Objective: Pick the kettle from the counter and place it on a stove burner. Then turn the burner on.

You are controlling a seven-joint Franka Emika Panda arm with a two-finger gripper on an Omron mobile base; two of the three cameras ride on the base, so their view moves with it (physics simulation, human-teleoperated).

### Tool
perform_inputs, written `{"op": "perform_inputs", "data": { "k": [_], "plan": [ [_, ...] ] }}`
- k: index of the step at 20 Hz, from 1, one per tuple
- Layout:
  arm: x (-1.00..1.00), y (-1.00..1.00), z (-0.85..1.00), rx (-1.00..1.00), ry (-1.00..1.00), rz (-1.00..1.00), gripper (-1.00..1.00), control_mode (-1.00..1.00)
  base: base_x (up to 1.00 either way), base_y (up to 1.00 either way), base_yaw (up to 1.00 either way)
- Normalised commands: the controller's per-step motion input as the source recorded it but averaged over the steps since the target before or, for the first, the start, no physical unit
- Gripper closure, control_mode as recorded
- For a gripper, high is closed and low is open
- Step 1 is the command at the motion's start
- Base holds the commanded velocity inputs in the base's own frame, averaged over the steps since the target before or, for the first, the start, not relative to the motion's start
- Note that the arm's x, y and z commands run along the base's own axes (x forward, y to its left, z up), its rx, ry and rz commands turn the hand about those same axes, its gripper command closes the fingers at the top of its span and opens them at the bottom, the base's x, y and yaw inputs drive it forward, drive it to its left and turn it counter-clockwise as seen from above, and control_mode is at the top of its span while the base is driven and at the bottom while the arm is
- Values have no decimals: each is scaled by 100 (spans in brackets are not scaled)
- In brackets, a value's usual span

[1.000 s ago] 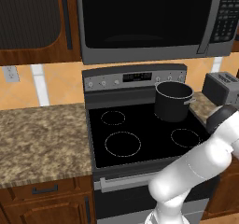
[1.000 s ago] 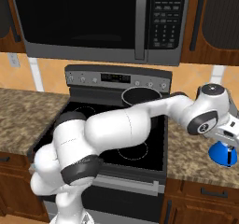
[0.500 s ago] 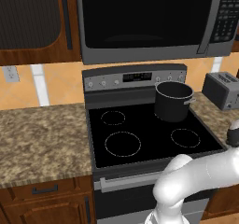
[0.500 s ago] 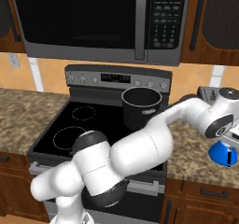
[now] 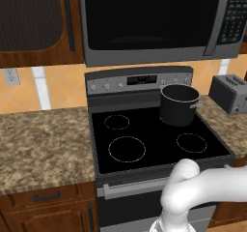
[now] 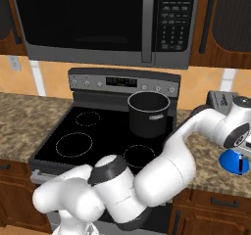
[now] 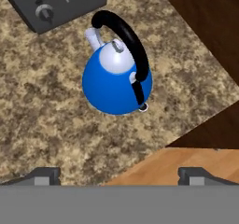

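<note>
The blue kettle (image 7: 116,80) stands upright on the speckled counter (image 7: 46,120), its black handle arching over its top and its pale spout pointing at the toaster. My gripper (image 7: 119,176) hangs open above it, and nothing lies between the two fingertips (image 7: 43,175). From the right base view, the kettle (image 6: 233,161) sits at the far right of the counter (image 6: 211,177), right of the stove, with my white wrist (image 6: 239,129) just above it. The stove burner (image 5: 126,149), the largest white circle, is black with nothing on it; the right base view shows the burner (image 6: 73,145) at front left.
A dark-grey pot (image 5: 179,104) stands on the back right of the cooktop. A grey toaster (image 5: 231,93) sits behind the kettle. The counter's edge (image 7: 186,125) runs close past the kettle. The knob panel (image 6: 122,81) is under the microwave (image 6: 103,21).
My arm has swung farther right and lower, off the cooktop, bringing the hand over the kettle. The kettle and pot have not moved. The gripper has stayed open.
</note>
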Motion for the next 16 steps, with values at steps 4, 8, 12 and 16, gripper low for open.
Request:
{"op": "perform_inputs", "data": {
  "k": [4,8,12,16],
  "plan": [
    [27,-26,-12,0,-13,6,-100,-100,0,0,0],
    [38,-25,-14,0,-5,7,-100,-100,0,0,0],
    [48,-17,-25,0,0,11,-100,-100,0,0,0],
    [40,-39,-23,-6,0,2,-100,-100,0,0,0]
  ]
}}
